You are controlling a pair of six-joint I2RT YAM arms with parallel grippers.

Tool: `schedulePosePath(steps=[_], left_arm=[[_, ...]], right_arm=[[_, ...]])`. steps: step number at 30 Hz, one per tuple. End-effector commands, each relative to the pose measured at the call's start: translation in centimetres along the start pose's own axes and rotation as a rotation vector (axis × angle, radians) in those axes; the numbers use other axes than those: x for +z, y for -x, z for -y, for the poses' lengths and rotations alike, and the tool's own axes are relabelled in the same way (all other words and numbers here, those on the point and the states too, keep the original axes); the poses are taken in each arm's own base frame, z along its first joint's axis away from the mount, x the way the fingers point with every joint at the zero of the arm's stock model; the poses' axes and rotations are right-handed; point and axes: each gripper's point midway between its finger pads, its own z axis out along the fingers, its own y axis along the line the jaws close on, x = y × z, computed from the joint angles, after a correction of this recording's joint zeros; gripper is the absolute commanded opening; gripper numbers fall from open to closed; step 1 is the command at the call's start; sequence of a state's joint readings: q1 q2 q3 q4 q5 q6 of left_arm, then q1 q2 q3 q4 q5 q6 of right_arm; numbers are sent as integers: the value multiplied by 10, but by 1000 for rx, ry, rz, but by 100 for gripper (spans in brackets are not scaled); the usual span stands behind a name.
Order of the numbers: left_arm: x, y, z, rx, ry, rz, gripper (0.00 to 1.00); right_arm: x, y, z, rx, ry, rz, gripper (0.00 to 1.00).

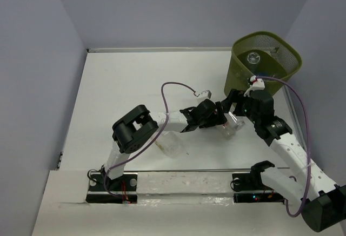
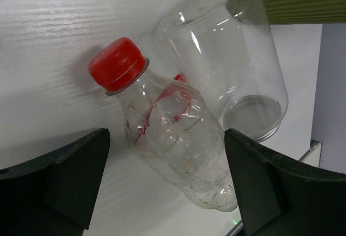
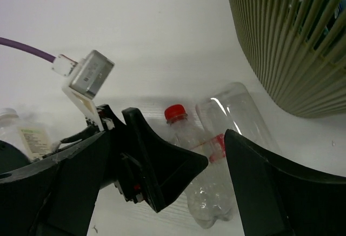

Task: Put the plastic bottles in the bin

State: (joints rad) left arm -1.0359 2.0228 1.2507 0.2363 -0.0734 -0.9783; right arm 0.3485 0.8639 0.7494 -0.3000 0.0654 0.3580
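A clear bottle with a red cap (image 2: 173, 133) lies on the white table between the open fingers of my left gripper (image 2: 166, 144), not clamped. A clear capless bottle (image 2: 227, 63) lies against it on the far side. Both show in the right wrist view, the red-capped bottle (image 3: 211, 182) and the capless one (image 3: 238, 112). My right gripper (image 3: 167, 139) is open and empty, hovering just above the left gripper's fingers (image 3: 162, 160). In the top view the left gripper (image 1: 220, 118) and right gripper (image 1: 233, 103) meet over the bottles (image 1: 232, 128). The olive-green bin (image 1: 238, 71) stands behind them with a bottle inside (image 1: 253, 59).
Another clear bottle (image 1: 172, 144) lies under the left arm's forearm, seen with a white label at the left of the right wrist view (image 3: 27, 139). A purple cable (image 1: 173, 85) loops above the left arm. The bin wall (image 3: 292, 41) is close to the right gripper's right side.
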Motion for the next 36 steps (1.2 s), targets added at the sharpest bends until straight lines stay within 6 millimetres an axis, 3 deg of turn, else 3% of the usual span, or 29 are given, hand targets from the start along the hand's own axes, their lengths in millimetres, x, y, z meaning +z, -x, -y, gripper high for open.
schedulePosePath(steps=[1,9,15,19,26,33,36], left_arm=[[8,2,-12,-6,53,33,92],[-7,12,-46,5,136,127,69],[-20,21,-63,60,183,174,63],[-34,24,-71,106,200,195,58],[-65,44,-69,166,193,271,53],[-72,46,-77,196,216,285,52],[-78,50,-75,200,211,302,52]], right_arm=[[6,-17,18,27,-80,7,91],[24,-44,53,16,-253,-57,91],[35,-54,62,-16,-309,-118,100],[47,-62,56,-34,-278,-182,100],[64,-99,39,-59,-165,-372,100],[65,-120,10,-51,19,-477,96],[67,-123,12,-51,7,-486,91]])
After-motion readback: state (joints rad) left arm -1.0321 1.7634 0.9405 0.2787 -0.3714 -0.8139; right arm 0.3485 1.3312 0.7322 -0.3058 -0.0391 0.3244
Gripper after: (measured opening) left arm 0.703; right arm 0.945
